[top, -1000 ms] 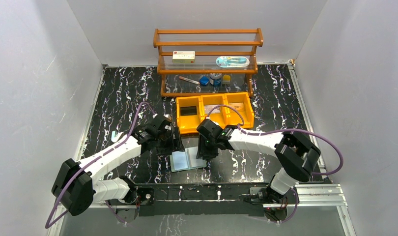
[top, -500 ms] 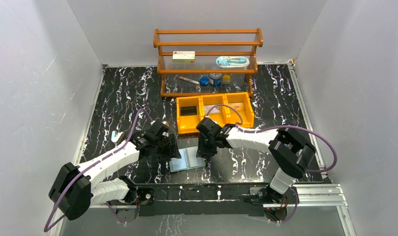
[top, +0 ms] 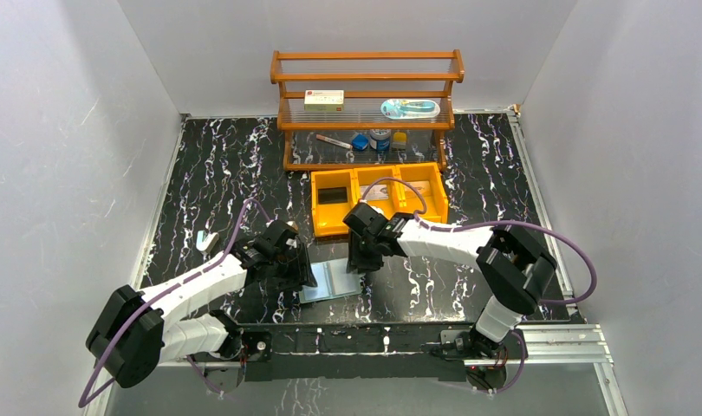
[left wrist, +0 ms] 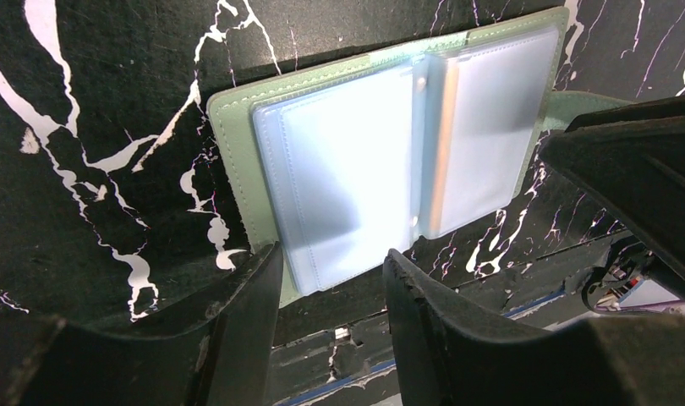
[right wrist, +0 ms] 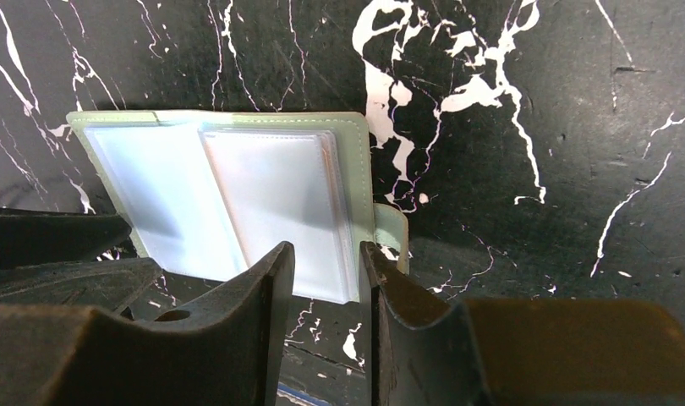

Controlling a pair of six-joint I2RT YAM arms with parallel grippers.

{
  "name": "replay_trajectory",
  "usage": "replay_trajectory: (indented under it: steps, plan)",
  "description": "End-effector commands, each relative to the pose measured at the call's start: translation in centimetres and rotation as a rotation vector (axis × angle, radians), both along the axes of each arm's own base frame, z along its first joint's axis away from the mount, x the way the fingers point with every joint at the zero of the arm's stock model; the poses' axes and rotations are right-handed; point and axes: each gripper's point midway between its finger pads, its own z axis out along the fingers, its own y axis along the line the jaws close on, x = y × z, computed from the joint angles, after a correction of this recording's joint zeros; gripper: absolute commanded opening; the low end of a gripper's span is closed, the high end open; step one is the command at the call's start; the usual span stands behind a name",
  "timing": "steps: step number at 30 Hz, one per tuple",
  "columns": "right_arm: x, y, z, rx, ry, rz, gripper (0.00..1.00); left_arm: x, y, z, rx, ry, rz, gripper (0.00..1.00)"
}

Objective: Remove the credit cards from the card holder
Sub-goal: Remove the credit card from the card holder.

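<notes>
Left gripper (left wrist: 331, 259) has moved toward the tabletop's (top: 226, 165) near edge. Its fingers are narrowing but still apart, straddling the left sleeves of the card holder (top: 332, 280), which lies open there. Right gripper (right wrist: 325, 254) sits part-open over the right sleeves. Nothing is gripped. The credit cards (left wrist: 443, 161) remain pocketed, so extraction is not begun.

Right pincer (right wrist: 325, 252) hides part of the card holder (right wrist: 358, 169).
</notes>
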Motion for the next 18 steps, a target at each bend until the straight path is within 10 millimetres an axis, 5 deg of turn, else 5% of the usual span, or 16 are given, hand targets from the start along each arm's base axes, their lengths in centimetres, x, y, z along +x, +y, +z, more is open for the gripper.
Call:
replay_trajectory:
  steps: [1, 8, 18]
  plan:
    - [-0.1, 1.5, 1.3, 0.057, -0.006, 0.035, 0.42, -0.2, 0.6, 0.0, 0.015, 0.009, 0.014, 0.47]
    - [-0.5, 2.1, -0.1, 0.073, 0.028, 0.052, 0.38, -0.2, 1.9, -0.2, 0.088, 0.001, 0.029, 0.51]
    - [-0.6, 2.4, -0.5, 0.080, 0.039, 0.049, 0.32, -0.4, 0.6, -0.2, 0.015, 0.003, -0.019, 0.41]
